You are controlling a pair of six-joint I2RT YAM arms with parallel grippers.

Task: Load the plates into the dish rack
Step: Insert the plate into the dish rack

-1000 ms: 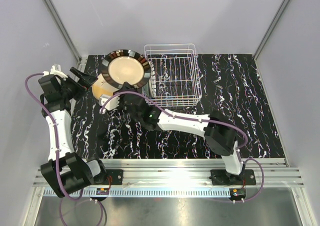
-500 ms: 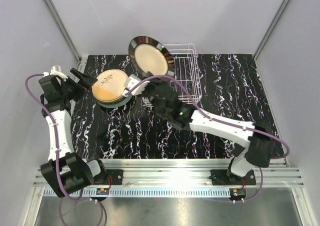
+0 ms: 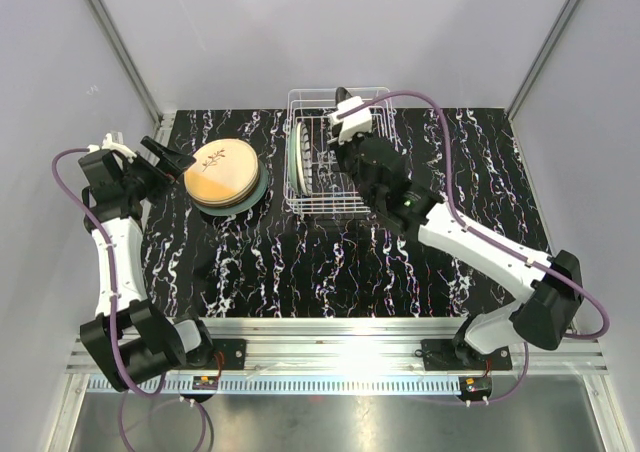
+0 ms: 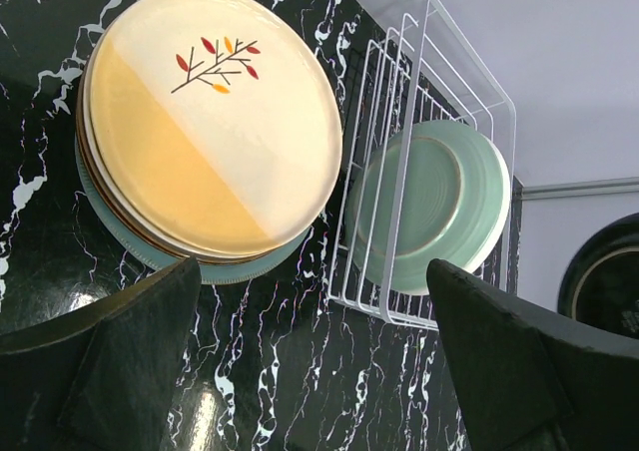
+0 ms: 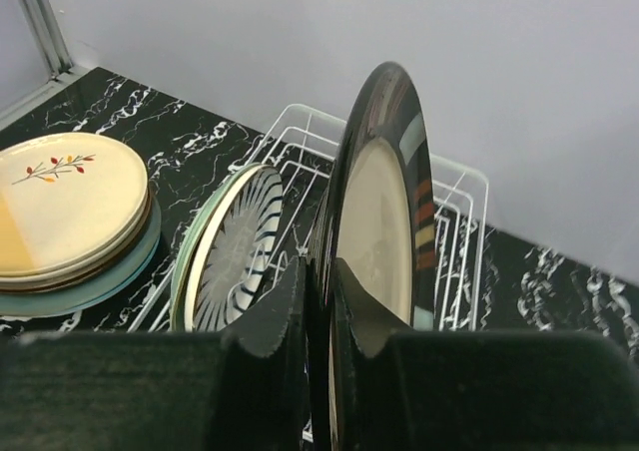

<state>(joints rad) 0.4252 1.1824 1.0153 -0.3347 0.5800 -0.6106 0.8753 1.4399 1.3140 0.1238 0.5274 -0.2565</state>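
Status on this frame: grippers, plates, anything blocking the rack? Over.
Right gripper shut on dark plate, upright at dish rack. Left gripper open, beside plate stack. Green plate racked; no blocker seen.

top view high and behind, looking down on the whole table [image 3: 470, 162], left wrist slanting down from nearby, right wrist level and close, all sharing the dish rack [image 3: 330, 207]

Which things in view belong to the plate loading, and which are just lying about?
Job: dish rack; dark plate in right gripper; green plate standing in the rack; plate stack.
Not the job: marbled table; mounting rail.
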